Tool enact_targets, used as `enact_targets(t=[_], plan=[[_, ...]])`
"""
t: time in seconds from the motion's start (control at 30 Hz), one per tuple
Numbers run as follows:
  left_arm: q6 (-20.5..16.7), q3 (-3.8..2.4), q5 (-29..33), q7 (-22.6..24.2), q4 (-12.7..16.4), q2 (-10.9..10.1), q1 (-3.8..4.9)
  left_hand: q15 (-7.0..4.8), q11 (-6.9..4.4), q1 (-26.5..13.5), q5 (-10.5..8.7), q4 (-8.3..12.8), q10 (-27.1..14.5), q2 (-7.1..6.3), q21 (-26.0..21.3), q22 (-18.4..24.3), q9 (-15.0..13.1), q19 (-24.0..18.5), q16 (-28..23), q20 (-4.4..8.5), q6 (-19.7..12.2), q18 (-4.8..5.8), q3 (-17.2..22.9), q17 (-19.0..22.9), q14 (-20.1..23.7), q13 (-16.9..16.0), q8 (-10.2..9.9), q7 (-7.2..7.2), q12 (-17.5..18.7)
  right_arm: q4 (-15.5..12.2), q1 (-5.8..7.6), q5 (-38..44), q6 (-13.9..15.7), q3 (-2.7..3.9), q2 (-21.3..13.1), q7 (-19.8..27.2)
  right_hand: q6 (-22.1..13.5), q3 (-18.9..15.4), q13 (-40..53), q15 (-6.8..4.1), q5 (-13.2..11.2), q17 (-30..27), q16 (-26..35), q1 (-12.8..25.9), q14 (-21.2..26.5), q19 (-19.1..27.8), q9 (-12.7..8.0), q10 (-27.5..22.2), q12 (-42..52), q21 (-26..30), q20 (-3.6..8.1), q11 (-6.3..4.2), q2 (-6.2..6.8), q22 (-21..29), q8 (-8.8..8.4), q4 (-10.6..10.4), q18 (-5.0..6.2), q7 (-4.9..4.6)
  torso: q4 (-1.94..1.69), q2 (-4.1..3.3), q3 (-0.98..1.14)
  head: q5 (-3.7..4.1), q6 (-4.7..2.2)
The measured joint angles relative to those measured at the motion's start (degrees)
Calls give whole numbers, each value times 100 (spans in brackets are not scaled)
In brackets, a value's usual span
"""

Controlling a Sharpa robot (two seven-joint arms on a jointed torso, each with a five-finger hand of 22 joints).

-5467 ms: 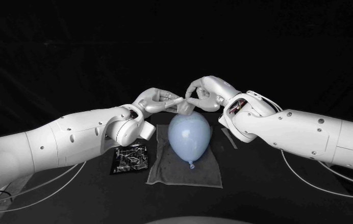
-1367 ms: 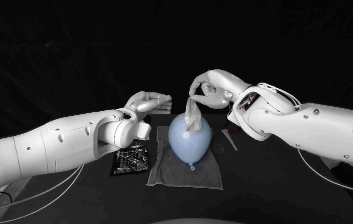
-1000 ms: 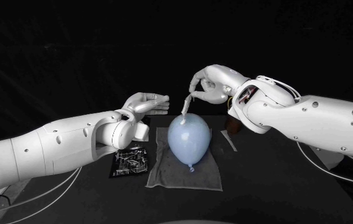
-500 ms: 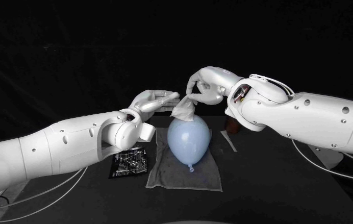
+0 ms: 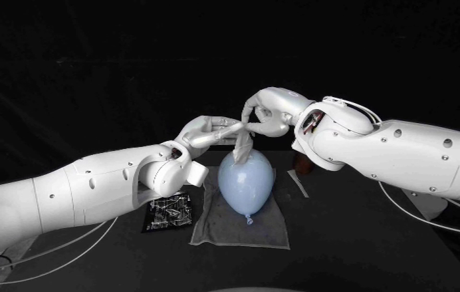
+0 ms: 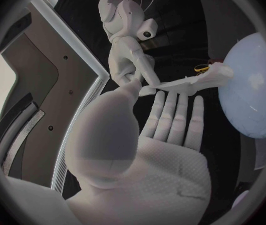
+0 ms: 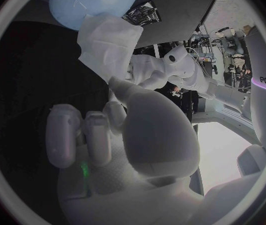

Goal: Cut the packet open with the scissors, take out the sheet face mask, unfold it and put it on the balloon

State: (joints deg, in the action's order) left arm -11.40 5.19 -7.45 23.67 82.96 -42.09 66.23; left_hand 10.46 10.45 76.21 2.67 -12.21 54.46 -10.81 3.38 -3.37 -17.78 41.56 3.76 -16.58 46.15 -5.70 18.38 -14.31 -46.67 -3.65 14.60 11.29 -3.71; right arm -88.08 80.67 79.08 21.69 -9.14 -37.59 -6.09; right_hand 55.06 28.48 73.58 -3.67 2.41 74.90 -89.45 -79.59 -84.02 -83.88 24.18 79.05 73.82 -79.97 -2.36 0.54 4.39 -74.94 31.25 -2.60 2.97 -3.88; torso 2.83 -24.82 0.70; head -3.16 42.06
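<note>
R hand (image 5: 260, 116) sits above the balloon's (image 5: 245, 182) far end and pinches the top of the sheet face mask (image 5: 243, 147) betw. thumb and fingers, high enough that the mask hangs free. The mask's lower end just reaches the balloon's far tip; whether it touches cannot be told. The mask is a broad, flat sheet, still folded. L hand (image 5: 211, 132) is just beside the mask, on the L side above the balloon. In the L wrist view its fingers (image 6: 170, 116) lie flat and apart under the mask and the thumb tip is at the mask's edge, w/ no closed grip seen. Likely purpose: take a second edge so both hands can pull the folds apart, i.e. the unfold step is in hand and placement is not yet done. The balloon lies knot toward the robot on a grey cloth (image 5: 240, 227), prob. to stop it rolling. The packet (image 5: 169, 210) lies on the table just L of the cloth, near the balloon's knot end.
</note>
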Motion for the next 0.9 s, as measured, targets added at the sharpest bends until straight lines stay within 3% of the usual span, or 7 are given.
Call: enact_targets(t=[0.2, 0.3, 0.47, 0.6, 0.7, 0.77, 0.9], plan=[[43, 0, -92, -7, -4, -8, 0, 0, 73, 38, 0, -124, 74, 87, 0, -3, 23, 3, 7, -3, 74, 1, -157, 27, 0, -8, 0, 30, -28, -53, 0, 3, 173, 0, -78, 17, -1, 16, 15, 0, 25, 1, -11, 7, 0, 1, 0, -1, -1, -21, 0, -3, 8, 3, -2, 16, 1, 0, -3, 0, -2, 7, 0], [45, 0, -81, -11, -4, -39, 0, 16, 73, 54, 0, -227, 74, 146, 33, -37, 52, 371, 49, -7, 95, 1, -291, 27, -16, -8, -42, 50, -28, -128, 0, -22, 425, 0, -168, 95, 0, 24, 23, 0, 25, 1, -11, 8, 0, 1, 0, 18, -7, -22, -1, -22, 8, 4, -2, 24, 1, 0, -5, 1, -3, 4, -14], [37, 0, 81, 2, -81, -136, 0, 10, 94, 8, 0, -407, 54, 192, 33, -41, 90, 485, 83, -13, 95, 2, -556, 43, -55, -7, -88, 50, -28, -247, 0, -135, 845, 6, -315, 381, -1, 31, 10, 0, 25, 5, -10, 15, 1, 1, 0, 17, -10, -51, -1, -23, 15, 4, -2, 32, 0, 1, -5, 5, -3, -16, -35], [25, 1, 336, 37, -211, -190, 0, -9, 94, -161, 0, -445, 54, 361, 68, -49, 117, 643, 158, -1, 95, 2, -784, 45, -178, -7, -118, 50, -28, -369, 0, -268, 1073, 21, -417, 708, -1, 31, 4, 1, 25, 5, -9, 15, 1, 2, -1, 17, -11, -51, -1, -24, 15, 2, 2, 32, 1, 1, -7, 7, -3, -27, -62], [22, 1, 564, 58, -336, -200, 0, -22, 94, -326, 0, -454, 54, 586, 73, -50, 131, 710, 200, -10, 95, -8, -914, 45, -208, -7, -140, 50, -28, -492, 1, -396, 1209, 37, -511, 1009, -1, 40, -13, 1, 25, 5, -8, 15, 1, 2, -3, 15, -12, -51, -2, -22, 15, 1, 17, 23, 0, 1, -7, 7, -3, -36, -86], [24, 1, 685, 63, -410, -192, 0, -46, 88, -467, 0, -447, 134, 805, 92, -57, 150, 834, 261, 7, 95, -105, -974, 37, -315, -7, -139, 50, -47, -560, 3, -475, 1273, 45, -560, 1182, -2, 47, -21, 1, 25, 5, -7, 15, 1, 2, -3, 14, -17, -51, -2, -22, 15, 1, 18, 16, 1, 1, -7, 7, -4, -41, -98], [57, 1, 901, 52, -579, -128, 0, -124, 23, -323, 0, -431, 274, 1035, 172, -74, 180, 1122, 378, 8, 125, -316, -1048, -24, -515, -8, -176, 79, -91, -697, 14, -640, 1393, 59, -644, 1547, -2, 62, -36, 1, 24, 4, 3, 15, 1, 2, -5, 5, -22, -51, -2, -29, 15, 0, 18, 31, 0, 1, -7, 7, -7, -55, -131]])
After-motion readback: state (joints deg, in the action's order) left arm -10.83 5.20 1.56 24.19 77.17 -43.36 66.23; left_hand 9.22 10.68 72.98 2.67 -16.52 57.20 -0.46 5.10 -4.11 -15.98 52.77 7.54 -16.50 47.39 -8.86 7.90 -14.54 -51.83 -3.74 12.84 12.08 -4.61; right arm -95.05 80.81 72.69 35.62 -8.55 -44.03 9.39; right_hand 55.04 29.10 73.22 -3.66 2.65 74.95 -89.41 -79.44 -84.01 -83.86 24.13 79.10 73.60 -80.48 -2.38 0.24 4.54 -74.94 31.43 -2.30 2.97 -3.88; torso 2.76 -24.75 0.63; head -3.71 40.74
